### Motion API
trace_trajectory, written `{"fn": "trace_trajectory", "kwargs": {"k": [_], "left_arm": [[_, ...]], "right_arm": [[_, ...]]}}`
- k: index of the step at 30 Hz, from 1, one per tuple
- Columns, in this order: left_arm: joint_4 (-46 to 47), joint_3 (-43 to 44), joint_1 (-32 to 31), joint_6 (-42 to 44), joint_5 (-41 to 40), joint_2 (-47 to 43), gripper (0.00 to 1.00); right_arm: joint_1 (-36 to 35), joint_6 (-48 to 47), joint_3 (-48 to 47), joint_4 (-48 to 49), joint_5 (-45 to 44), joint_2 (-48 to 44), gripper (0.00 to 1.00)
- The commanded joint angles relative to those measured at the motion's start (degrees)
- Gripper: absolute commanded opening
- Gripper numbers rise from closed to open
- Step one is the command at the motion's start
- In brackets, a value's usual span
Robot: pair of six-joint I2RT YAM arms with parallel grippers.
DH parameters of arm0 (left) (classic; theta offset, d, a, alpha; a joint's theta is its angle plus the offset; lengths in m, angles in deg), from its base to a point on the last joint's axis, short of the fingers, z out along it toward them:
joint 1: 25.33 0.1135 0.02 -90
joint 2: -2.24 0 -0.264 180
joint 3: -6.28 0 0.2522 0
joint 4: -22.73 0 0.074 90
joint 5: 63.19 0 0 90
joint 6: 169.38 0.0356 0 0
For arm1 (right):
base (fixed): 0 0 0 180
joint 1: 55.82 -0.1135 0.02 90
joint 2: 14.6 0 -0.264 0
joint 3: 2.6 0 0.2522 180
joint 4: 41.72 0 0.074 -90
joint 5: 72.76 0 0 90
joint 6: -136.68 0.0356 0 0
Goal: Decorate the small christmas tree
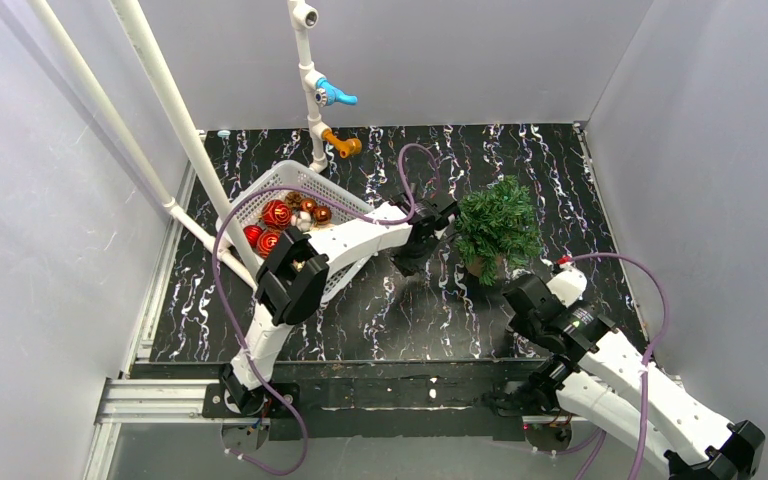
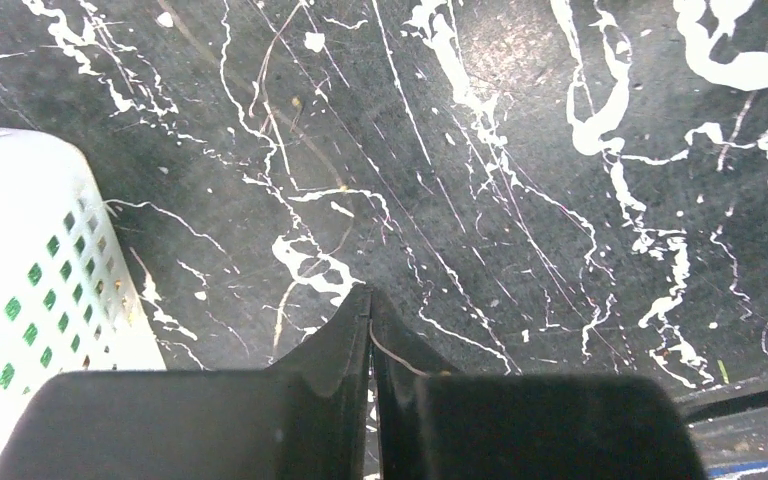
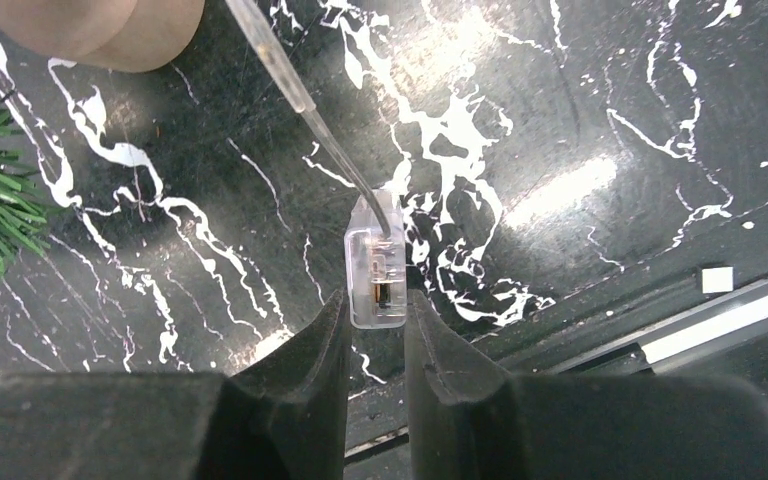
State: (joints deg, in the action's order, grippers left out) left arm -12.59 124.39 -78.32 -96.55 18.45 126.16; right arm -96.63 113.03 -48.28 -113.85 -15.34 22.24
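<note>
Just left of the small christmas tree (image 1: 497,225), which stands upright on the black marbled table (image 1: 380,310), the left arm reaches forward from its base past the white basket (image 1: 312,175) of red ball ornaments (image 1: 276,213), wrist bent downward. The left gripper (image 2: 370,297) has its jaws all but closed, with a thin strand (image 2: 392,352) across the slit. At the tree's near right the right arm folds low. The right gripper (image 3: 375,303) clasps a small clear plastic box (image 3: 375,255), whose clear cord (image 3: 280,70) runs up toward the tree's brown base (image 3: 100,30).
</note>
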Motion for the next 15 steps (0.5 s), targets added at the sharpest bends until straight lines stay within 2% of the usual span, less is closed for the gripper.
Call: {"fn": "trace_trajectory", "kwargs": {"k": [1, 8, 13, 15], "left_arm": [[-6.9, -0.9, 0.1, 0.8, -1.1, -4.5, 0.0], [-6.8, -2.2, 0.1, 1.0, -1.6, -5.3, 0.0], [-6.8, -2.6, 0.1, 1.2, -1.5, -5.3, 0.0], [-6.8, -2.7, 0.1, 1.1, -1.4, -5.2, 0.0]], "right_arm": [[0.7, 1.4, -2.4, -1.9, -5.6, -0.1, 0.01], [0.7, 0.1, -2.2, -0.7, -0.9, -3.8, 0.01], [0.7, 3.5, -0.2, -0.8, 5.6, -6.8, 0.01], [0.7, 5.1, -0.1, -2.6, 5.6, -7.0, 0.01]]}}
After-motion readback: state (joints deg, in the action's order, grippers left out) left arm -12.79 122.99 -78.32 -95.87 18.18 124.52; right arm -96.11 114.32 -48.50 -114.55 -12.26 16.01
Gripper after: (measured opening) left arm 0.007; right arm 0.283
